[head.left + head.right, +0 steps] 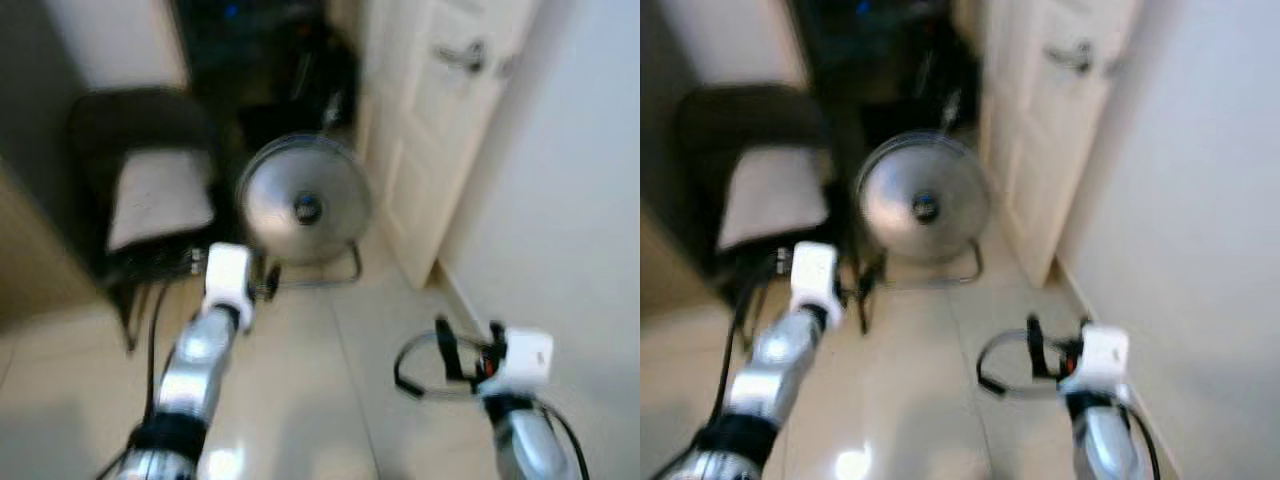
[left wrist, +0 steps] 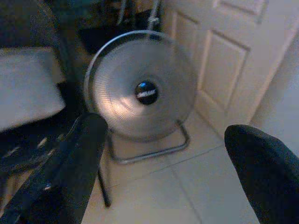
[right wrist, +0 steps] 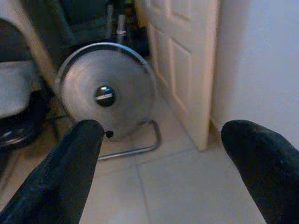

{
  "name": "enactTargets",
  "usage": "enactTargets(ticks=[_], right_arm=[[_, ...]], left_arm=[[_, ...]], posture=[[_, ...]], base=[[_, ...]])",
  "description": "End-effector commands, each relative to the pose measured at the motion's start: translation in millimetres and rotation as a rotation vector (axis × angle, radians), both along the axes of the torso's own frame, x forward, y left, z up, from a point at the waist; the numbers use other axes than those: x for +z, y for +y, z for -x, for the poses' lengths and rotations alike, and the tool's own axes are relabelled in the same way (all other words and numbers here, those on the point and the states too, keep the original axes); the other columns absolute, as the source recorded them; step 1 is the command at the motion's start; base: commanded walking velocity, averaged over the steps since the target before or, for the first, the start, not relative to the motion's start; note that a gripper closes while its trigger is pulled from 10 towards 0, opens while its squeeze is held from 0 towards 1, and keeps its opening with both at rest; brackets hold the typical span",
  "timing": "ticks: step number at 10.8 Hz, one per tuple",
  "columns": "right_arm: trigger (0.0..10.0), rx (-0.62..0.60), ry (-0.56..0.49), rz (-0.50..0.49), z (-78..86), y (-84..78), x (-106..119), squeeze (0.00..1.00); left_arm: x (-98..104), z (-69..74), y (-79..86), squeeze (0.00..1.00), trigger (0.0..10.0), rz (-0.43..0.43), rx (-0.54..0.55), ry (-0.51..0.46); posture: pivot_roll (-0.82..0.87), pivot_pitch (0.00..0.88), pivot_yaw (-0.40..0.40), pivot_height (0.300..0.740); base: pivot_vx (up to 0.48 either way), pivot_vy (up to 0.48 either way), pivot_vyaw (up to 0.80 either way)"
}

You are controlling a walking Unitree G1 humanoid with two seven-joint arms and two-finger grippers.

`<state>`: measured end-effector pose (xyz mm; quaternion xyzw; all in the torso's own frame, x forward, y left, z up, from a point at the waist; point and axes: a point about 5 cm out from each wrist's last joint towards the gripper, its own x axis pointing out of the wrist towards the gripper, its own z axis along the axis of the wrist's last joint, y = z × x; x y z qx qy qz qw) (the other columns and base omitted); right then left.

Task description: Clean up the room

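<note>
A round silver fan (image 1: 305,205) on a wire stand sits on the tiled floor ahead, between a dark chair and a white door. My left gripper (image 2: 170,140) is held out low toward the fan, open, with nothing between its black fingers (image 2: 86,149). On the other side my right gripper (image 1: 470,345) hovers over the floor near the wall, open as well and holding nothing; the fan (image 3: 105,93) lies beyond its fingers (image 3: 81,144). The head views are blurred.
The dark chair (image 1: 150,190) with a pale seat cushion stands left of the fan. A white panelled door (image 1: 440,120) and a white wall (image 1: 570,200) close off the right side. Dark clutter (image 1: 290,70) fills the space behind the fan. Pale floor tiles (image 1: 310,390) lie in front.
</note>
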<state>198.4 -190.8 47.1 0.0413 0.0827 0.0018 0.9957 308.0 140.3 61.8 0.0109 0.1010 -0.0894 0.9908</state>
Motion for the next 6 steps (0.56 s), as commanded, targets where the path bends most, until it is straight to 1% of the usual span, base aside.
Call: enactTargets(ticks=[1, 2, 5, 6], right_arm=[[10.0, -0.007, 0.018, 0.029, 2.0, -7.8, -1.6, 0.00], [10.0, -0.012, 0.001, 0.021, -2.3, -9.1, 1.6, 0.00], [10.0, -0.033, 0.001, 0.023, -7.1, -12.9, 3.1, 0.00], [10.0, -0.053, 0.017, 0.034, -8.3, -14.3, 1.5, 0.00]], left_arm=[[-1.5, 0.6, -12.4, 0.00, 10.0, -0.001, -0.033, 0.003], [-2.0, 0.2, -12.0, 0.00, 10.0, -0.002, -0.031, 0.002], [-3.0, 1.0, -12.4, 0.00, 10.0, -0.003, -0.030, -0.005], [-3.4, 1.2, -12.4, 0.00, 10.0, -0.003, -0.030, -0.005]], posture=[[-0.23, 0.000, 0.033, 0.740], [-0.23, 0.000, 0.033, 0.740], [-0.22, 0.000, 0.024, 0.740], [-0.22, 0.000, 0.023, 0.740]], base=[[0.000, 0.000, 0.00], [0.000, 0.000, 0.47], [0.000, 0.000, 0.42], [0.000, 0.000, 0.00]])
